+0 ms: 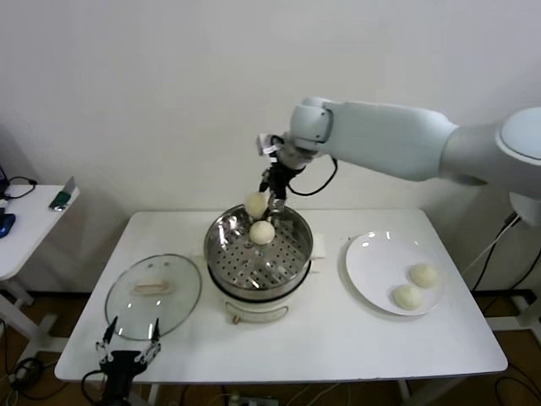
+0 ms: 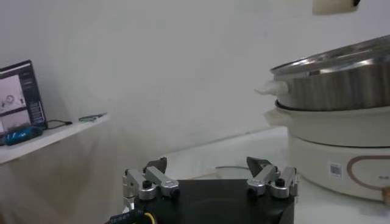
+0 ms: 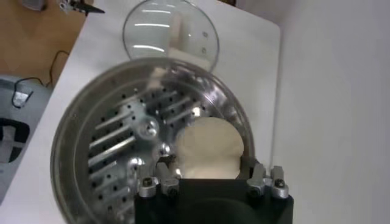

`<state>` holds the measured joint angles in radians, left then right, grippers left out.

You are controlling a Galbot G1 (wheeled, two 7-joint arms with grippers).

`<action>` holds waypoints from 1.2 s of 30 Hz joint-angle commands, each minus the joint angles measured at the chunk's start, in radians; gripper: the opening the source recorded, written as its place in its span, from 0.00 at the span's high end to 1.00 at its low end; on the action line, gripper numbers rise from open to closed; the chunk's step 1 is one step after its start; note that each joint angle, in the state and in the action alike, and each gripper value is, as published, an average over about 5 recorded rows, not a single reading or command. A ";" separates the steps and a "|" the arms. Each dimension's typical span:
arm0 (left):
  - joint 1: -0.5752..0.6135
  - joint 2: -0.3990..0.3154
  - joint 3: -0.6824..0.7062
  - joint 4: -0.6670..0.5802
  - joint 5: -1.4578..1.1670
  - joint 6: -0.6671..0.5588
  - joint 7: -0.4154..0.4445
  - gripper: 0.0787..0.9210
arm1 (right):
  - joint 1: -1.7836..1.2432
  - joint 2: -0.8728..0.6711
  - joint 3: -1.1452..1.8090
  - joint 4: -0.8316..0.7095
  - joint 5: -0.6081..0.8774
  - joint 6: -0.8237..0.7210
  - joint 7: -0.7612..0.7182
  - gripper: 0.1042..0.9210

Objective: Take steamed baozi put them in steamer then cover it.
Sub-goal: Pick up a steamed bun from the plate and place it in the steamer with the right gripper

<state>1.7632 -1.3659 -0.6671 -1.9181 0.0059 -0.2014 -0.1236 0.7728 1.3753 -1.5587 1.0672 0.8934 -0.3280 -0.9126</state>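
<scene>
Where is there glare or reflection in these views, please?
Head view: streaks on the round clear glass lid, glints on the flat white plate. Right wrist view: glints inside the shiny steel steamer below the right gripper's cream-white baozi. Left wrist view: banded reflections on the steamer wall.
</scene>
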 commanded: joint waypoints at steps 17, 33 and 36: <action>0.009 0.024 -0.017 0.002 -0.025 0.002 -0.029 0.12 | -0.170 0.184 -0.088 -0.114 0.006 -0.009 0.026 0.28; -0.015 0.021 -0.019 0.017 -0.026 0.015 -0.027 0.12 | -0.127 0.133 -0.061 -0.098 -0.021 -0.005 -0.012 0.12; -0.020 0.020 -0.021 0.014 -0.030 0.021 -0.027 0.12 | -0.063 0.070 -0.061 -0.043 -0.015 -0.003 -0.033 0.12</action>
<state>1.7466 -1.3445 -0.6878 -1.9025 -0.0203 -0.1848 -0.1496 0.6324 1.5197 -1.6223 0.9647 0.8802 -0.3321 -0.9200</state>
